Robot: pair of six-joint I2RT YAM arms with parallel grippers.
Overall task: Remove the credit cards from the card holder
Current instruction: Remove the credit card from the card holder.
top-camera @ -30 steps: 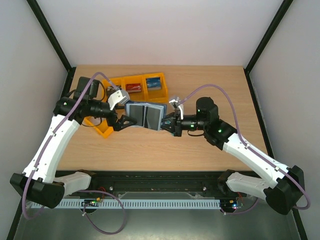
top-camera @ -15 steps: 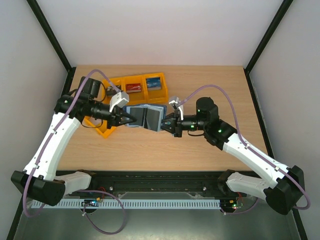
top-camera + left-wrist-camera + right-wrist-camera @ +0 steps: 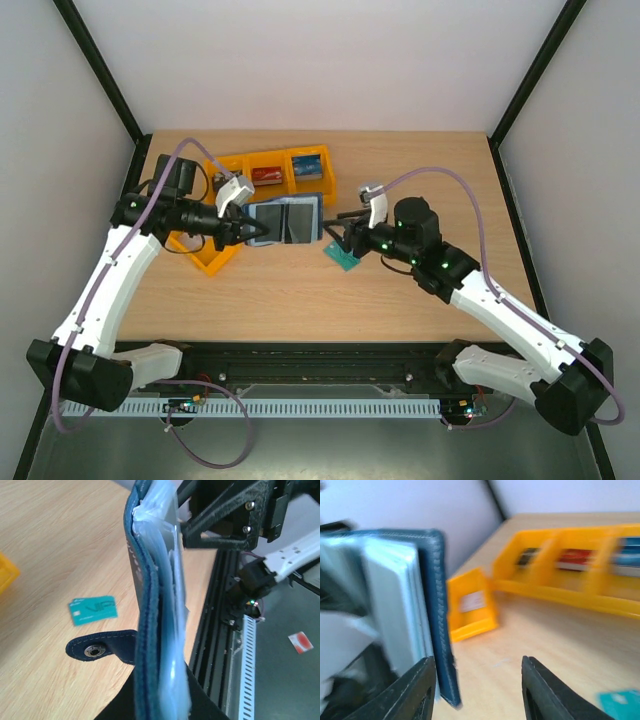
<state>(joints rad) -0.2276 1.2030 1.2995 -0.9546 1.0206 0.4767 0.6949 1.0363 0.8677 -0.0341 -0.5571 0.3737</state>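
The card holder point(image 3: 288, 222) hangs open above the table, navy outside and pale blue-grey inside. My left gripper point(image 3: 250, 232) is shut on its left edge. In the left wrist view the card holder point(image 3: 150, 605) shows edge-on between my fingers point(image 3: 205, 705), its clasp tab point(image 3: 95, 650) dangling. My right gripper point(image 3: 338, 232) stands open just right of it, holding nothing. In the right wrist view the card holder point(image 3: 435, 605) sits ahead of the left fingertip point(image 3: 415, 690). Credit cards, red point(image 3: 265, 174) and blue point(image 3: 307, 165), lie in the long orange bin point(image 3: 300, 187).
A teal card point(image 3: 342, 258) lies flat on the table below my right gripper, also seen as the teal card point(image 3: 92, 610) in the left wrist view. A small orange bin point(image 3: 205, 258) sits under my left arm. The table's near edge and black rail point(image 3: 220, 645) run close by.
My left gripper has shut on the card holder's left edge. My right gripper has opened and drawn back right. The teal card now lies on the table.
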